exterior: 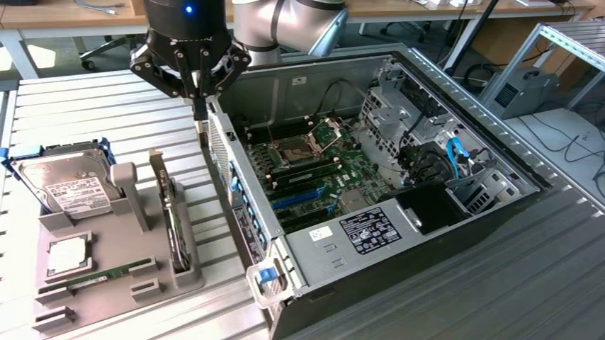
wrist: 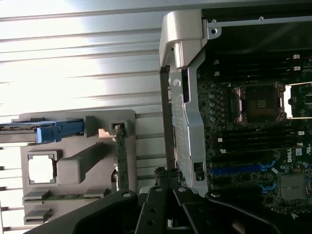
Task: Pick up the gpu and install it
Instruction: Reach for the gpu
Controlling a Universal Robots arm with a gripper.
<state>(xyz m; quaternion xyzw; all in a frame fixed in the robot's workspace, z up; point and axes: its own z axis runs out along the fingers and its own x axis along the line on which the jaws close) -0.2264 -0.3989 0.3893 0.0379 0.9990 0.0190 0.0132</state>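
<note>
**A:** Which step is in hand?

**B:** The pick, by the look of it, and it is not yet begun. The gpu [exterior: 168, 212] [wrist: 121, 161] stands on edge in the grey tray [exterior: 142, 244] on the table [exterior: 95, 113], just outside the rear wall of the case [exterior: 241, 191]. Nothing touches it.

**A:** And the tool?

**B:** The tool [exterior: 198, 95] [wrist: 168, 178] hangs above that rear wall, on the case's outer side, higher than the gpu and apart from it. Its tips are drawn narrow, almost to a point, and nothing seems to be pinched between them.

**A:** So nothing is installed.

**B:** No. Inside the case, the blue slots [exterior: 297, 197] on the board hold no card.

**A:** What does the pick call for?

**B:** Judging from this, the tool must move away from the case until it is over the card's top edge. It must spread enough to straddle the thin card, with the jaws across its flat faces. The card sits close in its tray slot, so a tilted descent could knock it askew.
</note>
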